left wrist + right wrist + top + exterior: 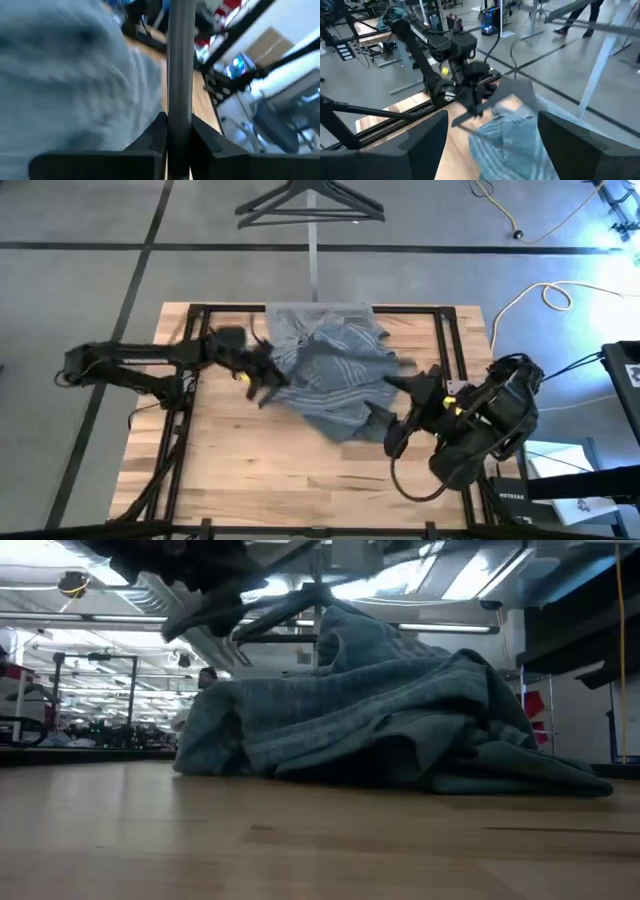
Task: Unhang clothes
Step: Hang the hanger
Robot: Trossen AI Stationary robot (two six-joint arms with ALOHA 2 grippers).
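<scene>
A pale wooden desk (250,470) with a dark frame stands on grey floor. Mid-desk lies the striped blue-grey shirt (330,375), soft and crumpled. At its nine o'clock the left gripper (262,375) is clamped on a thin dark hanger (492,97), out of the shirt and above it. At four o'clock the right gripper (400,405) has jaws apart. Spare hangers hang beyond.

The shirt (330,370) lies heaped on the desk (250,470), toward its far edge and about midway between the sides, partly over the desk's rear frame rail. The left gripper (262,375) is at the shirt's left edge, shut on a hanger (510,95) there, and the right gripper (405,385) is at the shirt's right edge with its fingers apart. Beyond the desk's far edge, dark hangers hang above the floor.
</scene>
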